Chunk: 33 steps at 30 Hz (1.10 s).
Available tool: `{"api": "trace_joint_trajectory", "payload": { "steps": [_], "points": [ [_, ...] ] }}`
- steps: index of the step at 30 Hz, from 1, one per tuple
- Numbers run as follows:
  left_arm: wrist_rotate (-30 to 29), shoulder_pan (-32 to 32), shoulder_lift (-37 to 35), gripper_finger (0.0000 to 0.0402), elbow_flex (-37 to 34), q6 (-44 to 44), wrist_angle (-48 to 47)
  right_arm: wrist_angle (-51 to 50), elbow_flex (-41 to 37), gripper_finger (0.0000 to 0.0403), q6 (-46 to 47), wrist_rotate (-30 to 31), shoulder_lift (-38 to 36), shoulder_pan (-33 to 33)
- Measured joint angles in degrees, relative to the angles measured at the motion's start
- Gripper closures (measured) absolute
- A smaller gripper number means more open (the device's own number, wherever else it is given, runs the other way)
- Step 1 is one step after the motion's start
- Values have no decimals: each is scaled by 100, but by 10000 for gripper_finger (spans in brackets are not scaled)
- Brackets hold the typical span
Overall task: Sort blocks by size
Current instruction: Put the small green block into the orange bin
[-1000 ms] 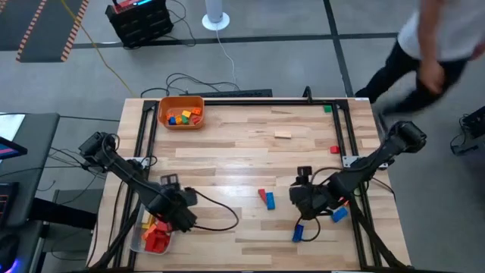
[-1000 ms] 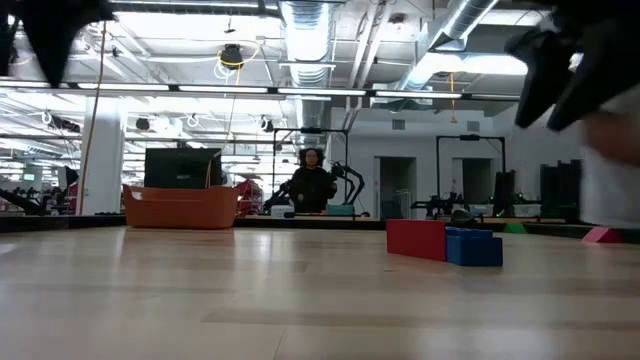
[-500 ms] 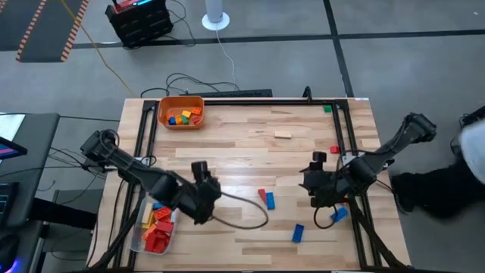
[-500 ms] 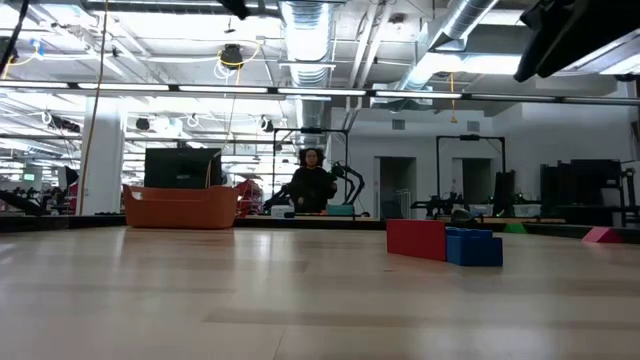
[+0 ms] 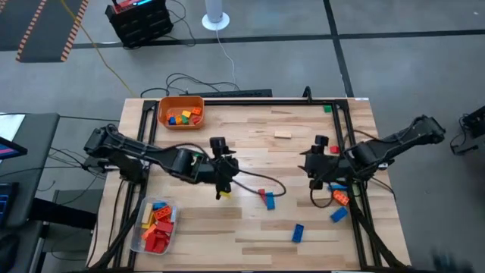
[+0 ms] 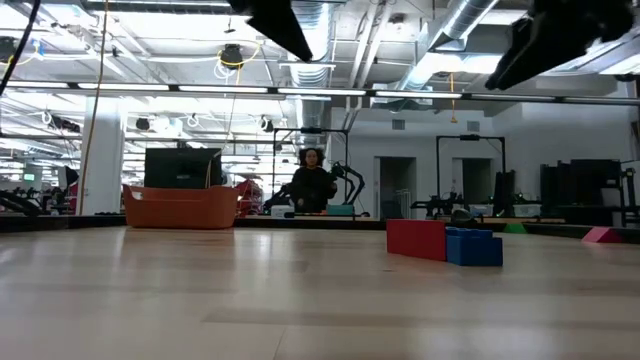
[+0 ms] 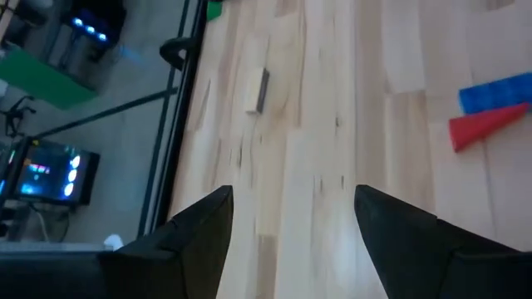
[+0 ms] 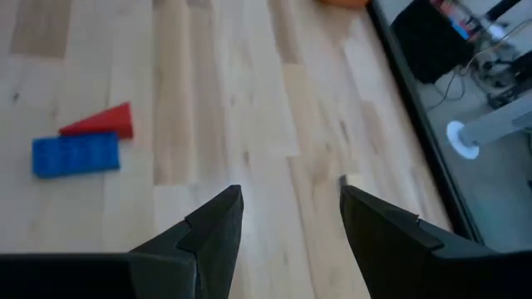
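blue brick lies lengthwise toward the table's near edge, touching red brick; left gripper and right gripper hover spread, empty.

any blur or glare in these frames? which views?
High view: sharp, even light, no harsh shadows. Low view: ceiling lights blow out bright; arms show only as dark silhouettes. Left wrist view: red block and blue block smeared soft. Right wrist view: slightly soft, no glare.
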Motion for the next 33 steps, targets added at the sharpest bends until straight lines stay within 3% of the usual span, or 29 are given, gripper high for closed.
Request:
{"api": "trace_joint_trajectory", "payload": {
  "steps": [11,22,29,33],
  "points": [
    [689,726,-2,157,-853,1057,2334,2369,-925,163,-1324,-1014,-236,-1371],
    [1952,1530,-2,157,-2286,1562,4527,2747,-920,163,-2213,-2924,-269,-3718],
    [2163,1971,-2,157,-2820,1694,5591,2751,-920,163,-2516,-3834,-184,-5348],
    [2476,2169,-2,157,-2958,1709,6289,2982,-920,163,-2213,-4309,-141,-6168]
  ]
}}
